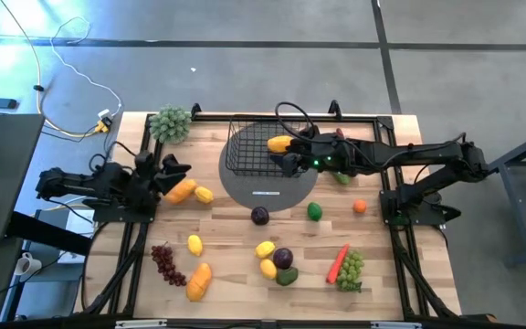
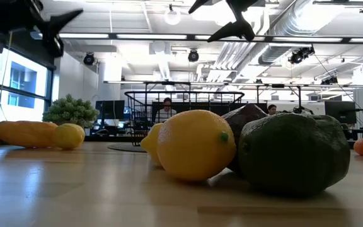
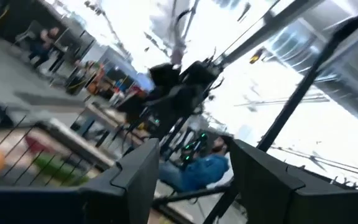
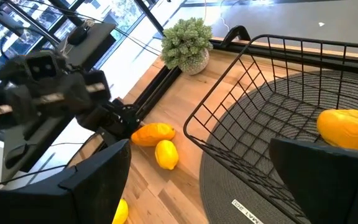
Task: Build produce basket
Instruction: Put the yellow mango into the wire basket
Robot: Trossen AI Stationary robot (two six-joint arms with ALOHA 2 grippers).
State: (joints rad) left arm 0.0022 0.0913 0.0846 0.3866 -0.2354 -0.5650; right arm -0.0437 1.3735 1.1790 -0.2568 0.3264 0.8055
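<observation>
My right gripper [image 1: 288, 164] hangs over the near edge of the wire basket [image 1: 245, 151], its fingers [image 4: 95, 183] spread wide and holding nothing; in the right wrist view the gap between them frames the basket rim and the worktop beyond. My left gripper [image 1: 173, 171] sits raised at the left side of the worktop [image 1: 236, 274], just above an orange mango [image 1: 182, 190] and a lemon [image 1: 205, 195]. Its fingers [image 3: 135, 180] are likewise parted and empty.

Basket contents: one yellow-orange fruit [image 1: 280, 143], elongated, lying in the right half of the basket, just beyond my right fingers. I see nothing else inside. The basket stands on a grey round mat [image 1: 268, 187].

Progress, in my judgement: early. One piece is in; the bulk remains out on the worktop. Outstanding items:
- purple grapes [image 1: 165, 262], a second mango [image 1: 199, 281] and a lemon [image 1: 194, 244] at front left;
- two lemons [image 1: 266, 259], a plum [image 1: 283, 259] and a dark green piece [image 1: 287, 276] at front centre;
- a carrot [image 1: 338, 261] and green grapes [image 1: 352, 270] at front right;
- a plum [image 1: 260, 216], a green round fruit [image 1: 314, 211] and a small orange fruit [image 1: 360, 206] near the mat.

A pale green bushy cluster [image 1: 170, 122] stands at the back left corner, apart from the produce.
</observation>
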